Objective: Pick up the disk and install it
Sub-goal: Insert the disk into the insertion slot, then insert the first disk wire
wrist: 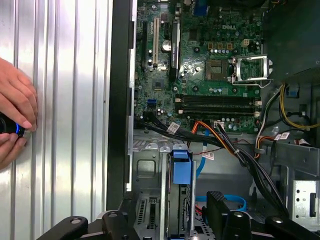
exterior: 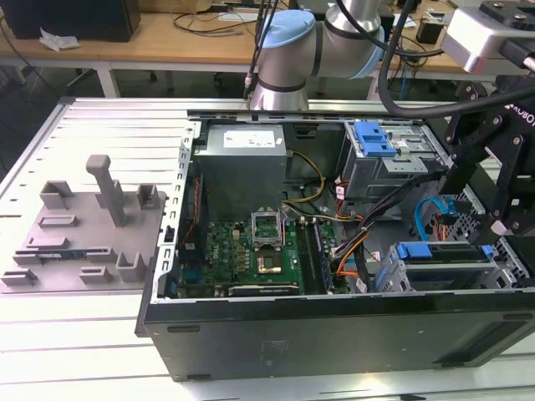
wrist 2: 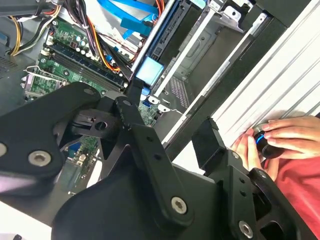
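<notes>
The gripper, matte black bolted links, stands released, grasping nothing. Between the jaws the disk, its glossy blue plastic rail edge-on, sits within a grey sheet-metal bay

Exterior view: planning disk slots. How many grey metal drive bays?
2. One grey metal drive bay under the blue plastic latch, farther back; a second grey bay nearer the camera. More may be hidden.

Robotics lab: open PC tower on slotted aluminium table, robot arm mounted behind, wooden workbenches strewn with cables.
</notes>
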